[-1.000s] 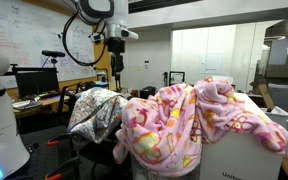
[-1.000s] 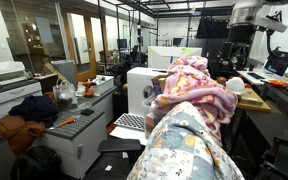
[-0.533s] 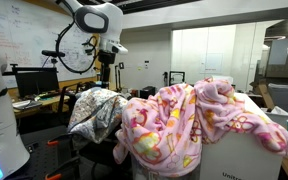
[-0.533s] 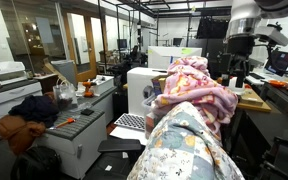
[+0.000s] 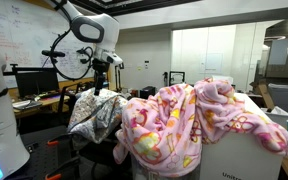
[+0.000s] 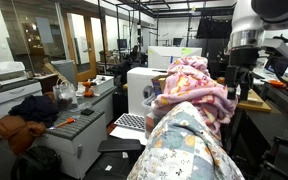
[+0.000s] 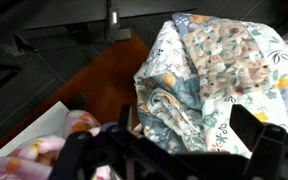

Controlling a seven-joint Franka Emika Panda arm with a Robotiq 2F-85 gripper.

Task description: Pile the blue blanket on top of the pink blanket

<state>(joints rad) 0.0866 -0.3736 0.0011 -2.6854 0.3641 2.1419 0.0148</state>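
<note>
Two blankets take up most of your workspace. The pink blanket (image 5: 199,125) is the bigger heap. It is bunched over a white box (image 5: 242,160), and its folds spill past the box's near edge and down the front. In an exterior view (image 6: 194,85) it rises as a tall mound.

The blue blanket (image 5: 96,112), a pale floral one, lies crumpled just beside the pink one and lower down. What it rests on is hidden under its folds. An exterior view (image 6: 189,148) cuts its lower part off at the frame.

Above both heaps you have open air. The arm (image 5: 89,25) comes down from the top, and its base is at the left edge of an exterior view.

The gripper (image 5: 97,88) hangs over the blue blanket's top. From the side, you cannot tell whether it touches the cloth. In the wrist view (image 7: 189,125) its fingers (image 7: 125,116) stand spread apart with nothing between them. Below them is the blue blanket (image 7: 224,70), and its ragged left edge falls onto a brown surface (image 7: 94,80). A corner of the pink blanket (image 7: 44,152) shows at the lower left, beyond that bare strip. The fingertips are dark and blurred.
</note>
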